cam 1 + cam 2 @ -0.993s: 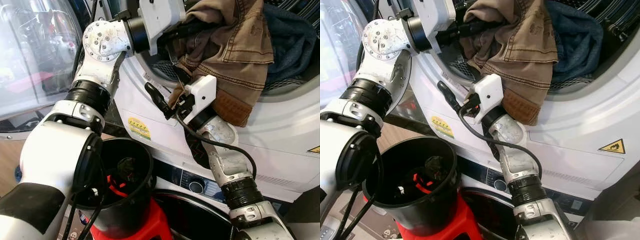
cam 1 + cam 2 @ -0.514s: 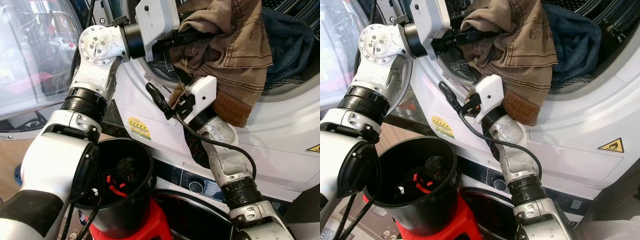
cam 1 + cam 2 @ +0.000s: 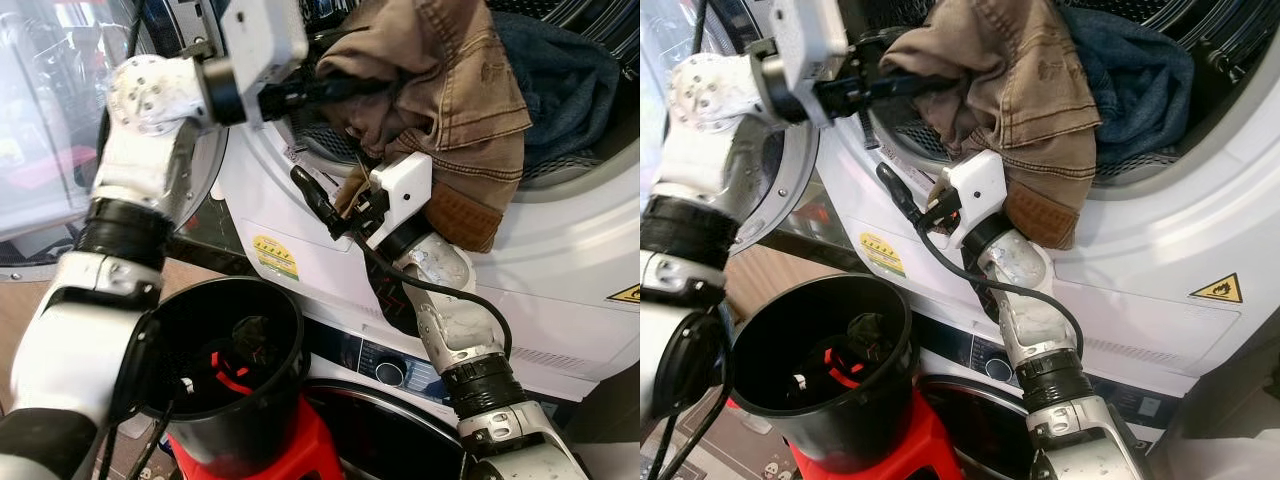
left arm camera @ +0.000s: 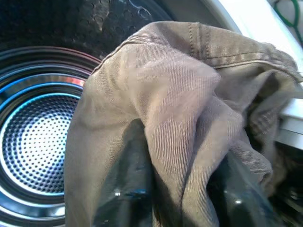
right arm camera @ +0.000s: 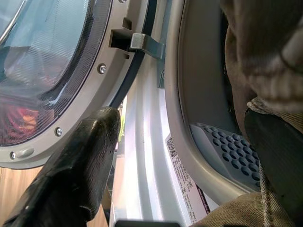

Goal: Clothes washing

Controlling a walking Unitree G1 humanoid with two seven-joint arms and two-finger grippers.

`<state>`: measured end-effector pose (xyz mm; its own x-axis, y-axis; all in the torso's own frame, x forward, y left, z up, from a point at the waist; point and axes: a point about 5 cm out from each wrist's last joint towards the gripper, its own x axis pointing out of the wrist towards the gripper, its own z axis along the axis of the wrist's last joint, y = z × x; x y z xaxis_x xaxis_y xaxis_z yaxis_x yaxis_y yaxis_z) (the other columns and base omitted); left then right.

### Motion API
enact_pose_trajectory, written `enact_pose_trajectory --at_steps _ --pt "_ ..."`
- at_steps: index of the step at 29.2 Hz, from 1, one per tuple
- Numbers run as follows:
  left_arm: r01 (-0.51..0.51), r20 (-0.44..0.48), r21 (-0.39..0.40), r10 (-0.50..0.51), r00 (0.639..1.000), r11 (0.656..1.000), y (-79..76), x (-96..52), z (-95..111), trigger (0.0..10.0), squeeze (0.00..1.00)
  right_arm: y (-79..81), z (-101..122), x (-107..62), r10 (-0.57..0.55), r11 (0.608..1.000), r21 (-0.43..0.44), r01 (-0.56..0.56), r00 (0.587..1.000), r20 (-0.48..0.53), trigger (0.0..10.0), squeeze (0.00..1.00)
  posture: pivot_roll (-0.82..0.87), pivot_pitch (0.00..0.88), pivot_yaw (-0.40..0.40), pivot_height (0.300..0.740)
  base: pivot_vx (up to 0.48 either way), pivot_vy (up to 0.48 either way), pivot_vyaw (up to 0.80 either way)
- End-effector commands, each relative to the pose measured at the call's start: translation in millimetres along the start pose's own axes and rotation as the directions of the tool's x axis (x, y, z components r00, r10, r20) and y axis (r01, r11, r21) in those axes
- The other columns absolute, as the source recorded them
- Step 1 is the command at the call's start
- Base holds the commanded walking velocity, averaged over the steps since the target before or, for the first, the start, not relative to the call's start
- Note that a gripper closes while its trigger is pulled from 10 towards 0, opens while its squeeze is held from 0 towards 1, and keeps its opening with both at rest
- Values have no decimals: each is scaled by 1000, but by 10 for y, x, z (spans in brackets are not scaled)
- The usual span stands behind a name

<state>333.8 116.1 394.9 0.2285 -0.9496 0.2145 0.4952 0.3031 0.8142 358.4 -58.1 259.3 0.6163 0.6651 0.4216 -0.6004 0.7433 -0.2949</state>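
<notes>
A brown garment (image 3: 455, 85) hangs out of the washer's drum opening (image 3: 590, 165) and over its lower rim. My left gripper (image 3: 368, 86) is shut on the garment's left side at the mouth of the drum; in the left wrist view the cloth (image 4: 156, 104) is bunched between the two fingers (image 4: 125, 198). A blue garment (image 3: 560, 75) lies inside the drum behind it. My right gripper (image 3: 325, 195) is open just below the rim. One of its fingers (image 5: 71, 179) stands free and the other (image 5: 279, 151) is against the brown cloth's hanging edge.
The washer's round glass door (image 3: 60, 120) stands open on the left. A black bucket (image 3: 235, 400) with dark and red items inside sits on a red stool (image 3: 295, 450) below the drum. A second machine's control panel (image 3: 390, 372) is underneath.
My left arm has drawn back to the left, taking the brown garment's gripped edge with it. The right arm has stayed where it was.
</notes>
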Motion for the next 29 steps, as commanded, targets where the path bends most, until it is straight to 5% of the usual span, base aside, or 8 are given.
enact_pose_trajectory --at_steps 1,8,10,13,20,27,28,29 --pt "10 5 7 -10 1000 1000 22 -57 75 5451 1000 -98 100 35 -46 999 -6 46 998 39 10000 0 15 0 146 740 0 0 0" --pt "72 22 -53 -71 997 996 -93 -91 160 5804 1000 -60 90 65 -37 999 5 37 998 42 10000 0 21 0 142 740 0 0 0" --pt "196 48 -113 -191 980 974 -273 -109 272 6824 1000 -31 72 79 -31 999 13 31 999 39 10000 0 23 0 141 740 0 0 0" --pt "232 88 -124 -222 971 965 -315 -117 385 6902 1000 -17 61 86 -27 1000 16 26 999 37 10000 0 25 0 140 740 0 0 0" --pt "240 246 -257 -177 953 936 -222 -284 652 8157 1000 2 20 112 -18 1000 25 17 1000 26 10000 0 44 0 134 740 0 0 0" --pt "188 310 -293 -93 946 937 -84 -338 857 7961 1000 22 -17 123 -11 999 34 10 1000 18 10000 0 57 0 128 740 0 0 0" --pt "192 352 -342 -64 934 920 -36 -363 895 8902 1000 29 -24 128 -10 999 36 9 1000 17 10000 0 60 0 127 740 0 0 0" --pt "208 393 -391 -41 919 897 2 -395 918 9569 847 34 -30 134 -8 999 37 8 1000 15 10000 0 60 0 128 740 0 0 0"
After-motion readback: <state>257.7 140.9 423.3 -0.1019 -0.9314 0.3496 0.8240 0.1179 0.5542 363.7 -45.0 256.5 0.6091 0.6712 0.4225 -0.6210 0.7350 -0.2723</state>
